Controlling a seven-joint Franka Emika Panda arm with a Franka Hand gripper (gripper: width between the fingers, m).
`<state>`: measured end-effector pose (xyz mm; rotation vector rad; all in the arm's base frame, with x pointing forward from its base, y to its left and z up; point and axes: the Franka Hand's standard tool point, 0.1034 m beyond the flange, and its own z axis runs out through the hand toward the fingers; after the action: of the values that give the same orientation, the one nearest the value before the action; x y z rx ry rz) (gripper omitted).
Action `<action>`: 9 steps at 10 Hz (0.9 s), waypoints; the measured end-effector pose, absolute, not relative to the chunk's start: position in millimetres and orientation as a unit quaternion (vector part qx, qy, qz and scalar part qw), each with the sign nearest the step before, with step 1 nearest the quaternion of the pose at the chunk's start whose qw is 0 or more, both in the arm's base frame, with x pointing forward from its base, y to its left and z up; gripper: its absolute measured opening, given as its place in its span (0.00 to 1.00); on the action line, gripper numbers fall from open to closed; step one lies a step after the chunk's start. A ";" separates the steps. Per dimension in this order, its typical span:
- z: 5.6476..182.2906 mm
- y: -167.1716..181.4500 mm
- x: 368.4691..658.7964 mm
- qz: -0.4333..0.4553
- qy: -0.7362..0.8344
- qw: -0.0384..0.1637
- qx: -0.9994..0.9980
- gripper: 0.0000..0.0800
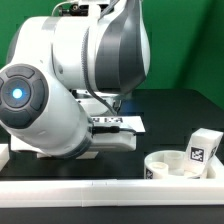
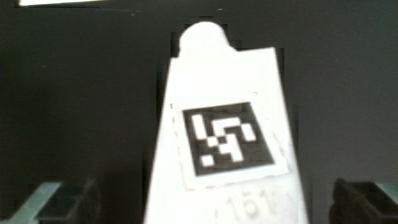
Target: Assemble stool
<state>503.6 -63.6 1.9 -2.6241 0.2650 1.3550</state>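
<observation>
In the wrist view a white stool leg (image 2: 222, 110) with a black-and-white square tag lies lengthwise on the dark table. My gripper (image 2: 210, 203) is open over its near end. The dark fingertips (image 2: 54, 200) stand on either side of the leg with gaps to it. In the exterior view the arm hides the gripper; a long white leg (image 1: 112, 141) shows under the arm. The round white seat (image 1: 178, 165) lies at the exterior view's lower right, with another tagged leg (image 1: 204, 148) standing tilted in it.
The marker board (image 1: 118, 122) lies on the table behind the arm. A long white border rail (image 1: 110, 186) runs along the front edge. The arm's bulky joints (image 1: 60, 90) fill the exterior view's left and middle.
</observation>
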 end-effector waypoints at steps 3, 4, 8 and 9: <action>1.1 -61.9 504.3 0.453 0.088 0.087 -0.883 0.78; 1.3 -61.5 504.7 0.452 0.087 0.087 -0.883 0.51; 2.2 -61.6 507.2 0.448 0.087 0.086 -0.886 0.41; 6.0 -59.6 510.1 0.444 0.086 0.086 -0.888 0.41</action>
<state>510.1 -59.6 6.0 -2.6459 0.2562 1.3250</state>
